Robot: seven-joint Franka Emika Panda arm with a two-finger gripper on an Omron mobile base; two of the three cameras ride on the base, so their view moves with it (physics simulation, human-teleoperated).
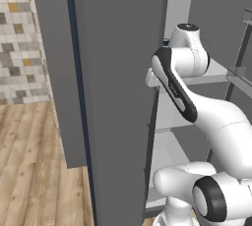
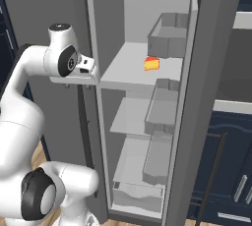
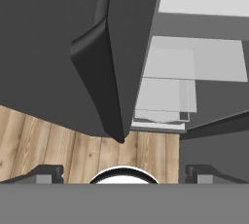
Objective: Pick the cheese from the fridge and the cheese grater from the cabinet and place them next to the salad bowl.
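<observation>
Looking over the base cameras, we found the fridge (image 2: 142,97) standing open, its grey right door (image 1: 113,97) swung out toward us and its left door, by the dark blue strip, closed. Inside, pale shelves (image 2: 130,65) were stacked one above another, and grey door bins (image 2: 165,36) sat along the right side.

Our arm rose from the base, bent at the elbow and reached up, so that the wrist lay level with the upper shelf, just in front of the closed left door. The hand pointed steeply down along that door, toward the wooden floor (image 3: 44,140).

Our gripper (image 3: 124,174) stood spread wide, with one dark fingertip (image 3: 46,173) at each side of the hand view, and it held nothing.

The cheese (image 2: 152,63) lay on the upper shelf, near its middle, a little to the right, well apart from the hand. From the left base view the closed door and the arm hid that shelf, and the fingers themselves were too small to make out in the right base view; they seemed to hang just under the wrist.
</observation>
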